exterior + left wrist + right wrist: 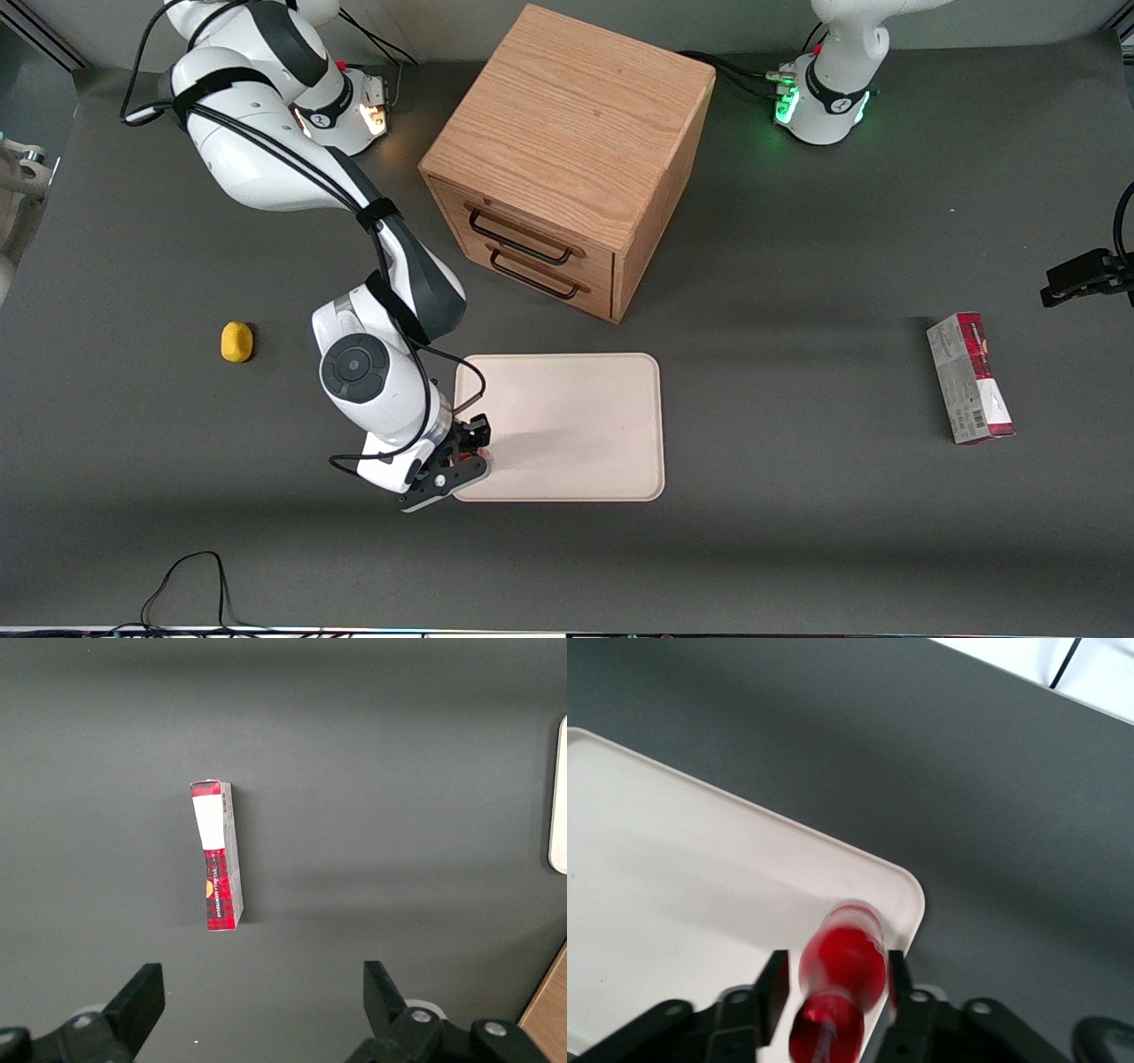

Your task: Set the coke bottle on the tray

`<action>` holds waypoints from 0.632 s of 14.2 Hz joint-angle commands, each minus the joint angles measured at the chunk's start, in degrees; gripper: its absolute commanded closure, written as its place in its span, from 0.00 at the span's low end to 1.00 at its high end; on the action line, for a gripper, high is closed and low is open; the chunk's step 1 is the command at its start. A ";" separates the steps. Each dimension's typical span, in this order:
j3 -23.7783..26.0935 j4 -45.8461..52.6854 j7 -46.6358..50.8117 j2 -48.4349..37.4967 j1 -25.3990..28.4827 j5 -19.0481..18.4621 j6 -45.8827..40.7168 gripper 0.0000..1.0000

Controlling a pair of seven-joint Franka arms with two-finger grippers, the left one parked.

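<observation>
I had the pincer (462, 458) over the tray (576, 416) corner nearest the front camera at the working arm's end, its fingers (772, 988) opening around the bottle (843, 967), red cap toward the wrist camera, standing at that corner.

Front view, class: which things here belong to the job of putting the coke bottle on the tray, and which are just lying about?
Part of the job:
coke bottle, between the opening fingers
tray
gripper, over the tray's corner nearest the working arm

Just lying about:
wooden drawer cabinet
yellow lump
red-and-grey carton
</observation>
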 commanded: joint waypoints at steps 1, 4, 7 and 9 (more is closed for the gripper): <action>0.44 -0.28 2.19 -1.54 -0.45 -1.23 0.28 0.00; -0.26 -0.63 2.01 -5.91 -1.50 -0.36 -3.73 0.00; -6.90 -0.99 0.96 -13.81 -2.82 9.01 -14.71 0.00; -14.20 -5.27 -3.32 -21.19 -2.56 16.67 -20.88 0.00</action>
